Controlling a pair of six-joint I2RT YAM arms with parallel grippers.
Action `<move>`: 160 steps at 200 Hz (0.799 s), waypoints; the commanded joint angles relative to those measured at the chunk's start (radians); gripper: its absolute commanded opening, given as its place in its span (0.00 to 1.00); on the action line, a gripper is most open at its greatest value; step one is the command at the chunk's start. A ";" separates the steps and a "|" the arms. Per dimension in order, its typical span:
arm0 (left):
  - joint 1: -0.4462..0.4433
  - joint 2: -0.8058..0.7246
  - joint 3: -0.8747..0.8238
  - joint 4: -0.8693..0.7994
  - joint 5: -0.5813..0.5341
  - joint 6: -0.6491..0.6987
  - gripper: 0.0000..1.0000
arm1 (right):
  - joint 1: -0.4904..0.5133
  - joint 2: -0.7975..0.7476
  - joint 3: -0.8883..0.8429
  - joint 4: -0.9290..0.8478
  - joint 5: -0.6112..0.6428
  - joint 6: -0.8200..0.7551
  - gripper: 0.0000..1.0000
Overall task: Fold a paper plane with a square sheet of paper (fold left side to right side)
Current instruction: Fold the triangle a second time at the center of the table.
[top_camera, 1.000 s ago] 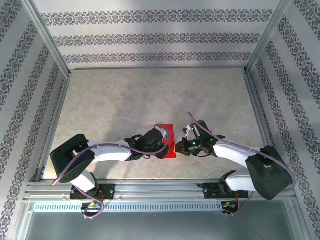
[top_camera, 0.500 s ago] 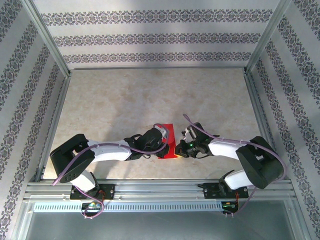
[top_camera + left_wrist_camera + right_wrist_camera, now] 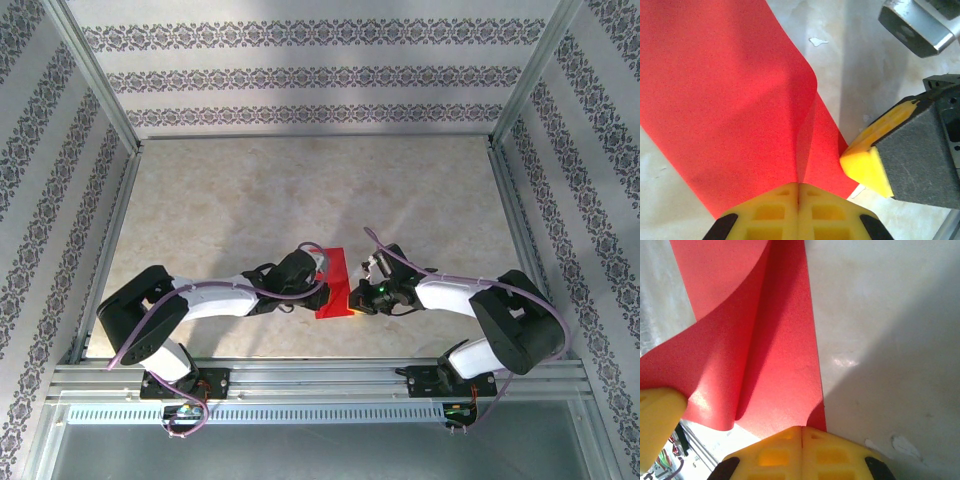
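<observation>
Nearest, from the left wrist, the left gripper [image 3: 798,207] has its yellow fingers pressed together with the lifted left side of the square sheet of paper [image 3: 735,100] running into the seam between them. That side rises and curls over toward the right. The right gripper's yellow fingertip [image 3: 865,162] sits just beside the sheet's right edge.

From the right wrist, the right gripper [image 3: 801,442] is likewise closed, its tips on the sheet's [image 3: 785,360] near right corner. Whether it pinches the paper or only presses on it I cannot tell. The flat part stretches straight away from the fingers, with the curled flap to its left.

From above, the left gripper [image 3: 322,283] and the right gripper [image 3: 356,300] meet at the sheet [image 3: 335,275]. It lies on the marbled tabletop [image 3: 250,190] near its front edge. It shows as a narrow red strip, its long axis running near to far, leaning slightly left at the far end.
</observation>
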 commanded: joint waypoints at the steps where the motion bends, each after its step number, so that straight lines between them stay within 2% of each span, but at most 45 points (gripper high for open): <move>1: 0.026 -0.018 -0.014 -0.028 0.025 0.033 0.00 | 0.012 0.035 0.001 -0.060 0.046 -0.019 0.00; 160: 0.067 0.032 0.004 -0.055 -0.005 0.093 0.00 | 0.011 0.039 0.007 -0.081 0.049 -0.032 0.00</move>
